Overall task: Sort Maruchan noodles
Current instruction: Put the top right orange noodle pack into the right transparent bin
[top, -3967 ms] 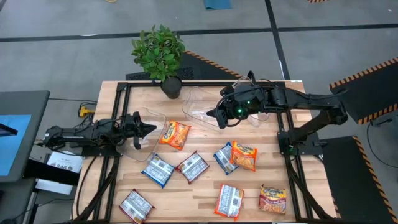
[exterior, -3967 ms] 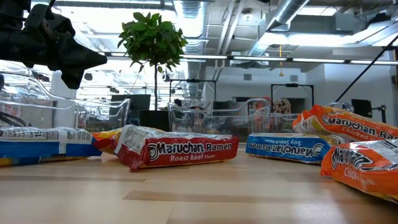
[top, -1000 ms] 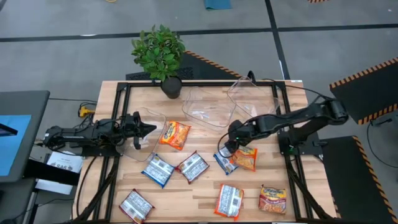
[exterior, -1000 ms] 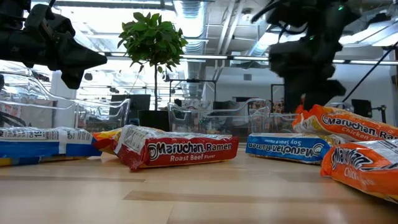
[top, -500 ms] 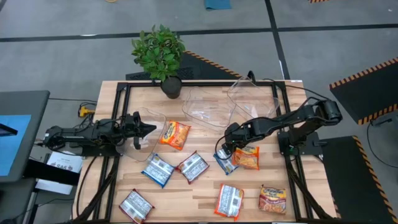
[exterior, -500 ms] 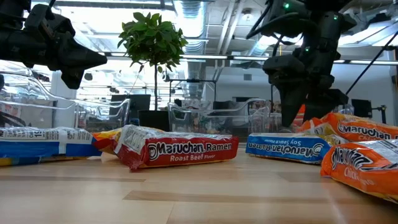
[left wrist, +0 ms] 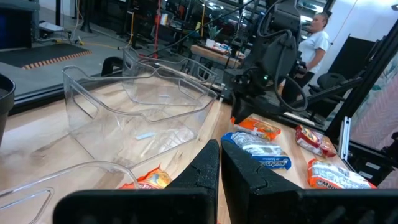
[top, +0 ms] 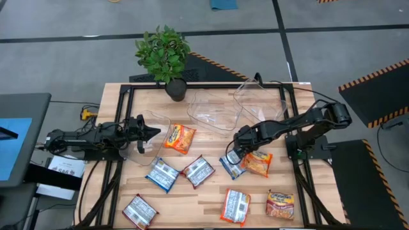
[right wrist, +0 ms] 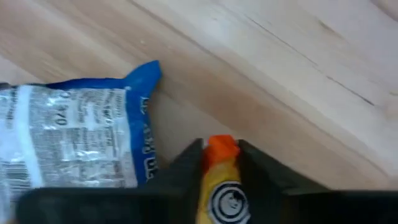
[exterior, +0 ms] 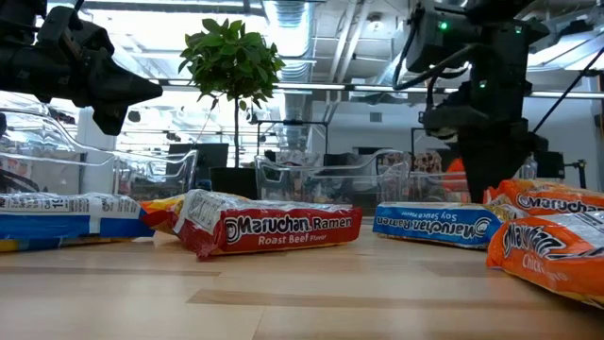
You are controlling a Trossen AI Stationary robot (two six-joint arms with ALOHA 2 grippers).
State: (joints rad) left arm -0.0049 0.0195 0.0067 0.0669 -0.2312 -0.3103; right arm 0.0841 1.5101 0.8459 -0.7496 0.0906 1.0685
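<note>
From above, the right gripper (top: 238,152) was low over the table (top: 211,198), its jaws pinched on the edge of an orange packet (top: 257,161) lying beside a blue packet (top: 231,165); the left gripper (top: 152,133) waited at the table's left side, jaws closed and empty. Other packets lay scattered across the near half, with clear bins (top: 216,110) farther back by a plant (top: 163,52). At table height, the right arm stood just behind the orange packet (exterior: 543,200). The right wrist view showed both fingers (right wrist: 186,163) clamping the packet's orange corner (right wrist: 221,180).
</note>
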